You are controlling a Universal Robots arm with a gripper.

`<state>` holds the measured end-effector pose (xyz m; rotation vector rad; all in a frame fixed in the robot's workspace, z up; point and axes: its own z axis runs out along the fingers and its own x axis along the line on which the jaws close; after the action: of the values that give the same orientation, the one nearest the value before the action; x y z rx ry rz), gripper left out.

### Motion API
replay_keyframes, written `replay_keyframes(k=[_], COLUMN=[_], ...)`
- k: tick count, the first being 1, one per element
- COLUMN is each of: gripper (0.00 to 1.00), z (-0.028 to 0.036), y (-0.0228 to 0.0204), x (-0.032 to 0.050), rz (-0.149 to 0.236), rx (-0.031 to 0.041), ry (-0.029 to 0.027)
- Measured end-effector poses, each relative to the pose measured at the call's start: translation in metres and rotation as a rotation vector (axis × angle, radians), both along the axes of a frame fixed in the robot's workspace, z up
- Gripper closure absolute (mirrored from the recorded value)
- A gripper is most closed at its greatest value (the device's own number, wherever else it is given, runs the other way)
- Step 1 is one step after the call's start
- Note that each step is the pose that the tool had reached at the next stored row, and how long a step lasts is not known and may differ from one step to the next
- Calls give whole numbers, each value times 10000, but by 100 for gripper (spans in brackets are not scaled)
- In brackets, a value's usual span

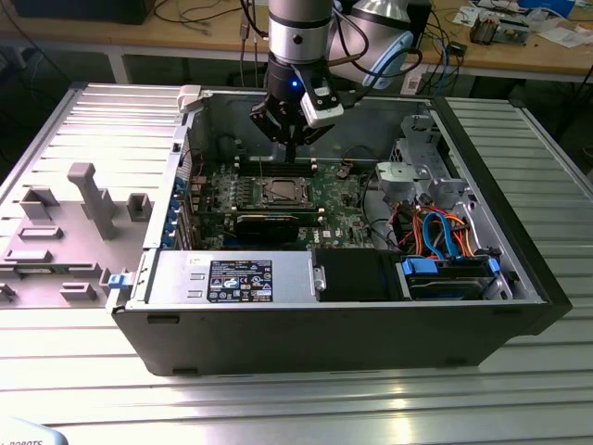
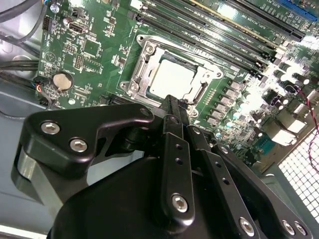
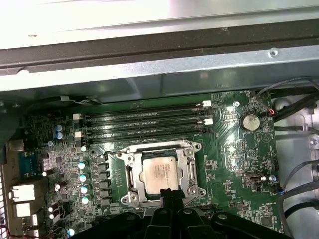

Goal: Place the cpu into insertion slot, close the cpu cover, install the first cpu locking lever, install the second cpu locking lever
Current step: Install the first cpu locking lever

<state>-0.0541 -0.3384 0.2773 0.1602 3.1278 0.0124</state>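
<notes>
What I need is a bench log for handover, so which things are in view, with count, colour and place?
computer case: one, black and grey, open, on the table
table: one, ribbed silver metal
motherboard: one, green, on the case floor
cpu: one, silver-grey, seated in the insertion slot
cpu cover: one, grey metal, lying flat around the cpu
memory slots: about eight, black, on both sides of the slot
coin battery: one, silver, on the motherboard
expansion card: one, black, on the motherboard
cables: several, orange and blue, at the exterior view's right
fixture blocks: several, grey, at the exterior view's left
gripper: one, black, shut, tips in the air above the slot
</notes>
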Motion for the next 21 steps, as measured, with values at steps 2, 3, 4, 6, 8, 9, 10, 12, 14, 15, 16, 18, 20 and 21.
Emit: replay_keyframes(k=[2,3,4,6,8,9,10,12,14,15,16,18,20,21], gripper=[89,89,89,89,89,89,89,89,89,89,89,89,89,89], z=[1,0,0,-1,0,-1,-1,0,-1,-1,-1,-1,-2,-2], y=[-1,0,0,0,0,0,0,0,0,0,0,1,0,0], x=[-46,-78,-116,-156,-177,-186,-193,-208,-219,-225,-229,-231,-232,-232], rz=[2,1,3,1,2,5,5,4,21,71,169,482,904,1083], rx=[3,4,4,6,4,8,27,151,366,449,501,521,527,529], ry=[-20,-67,-144,-222,-286,-303,-312,-317,-316,-315,-314,-306,-295,-290])
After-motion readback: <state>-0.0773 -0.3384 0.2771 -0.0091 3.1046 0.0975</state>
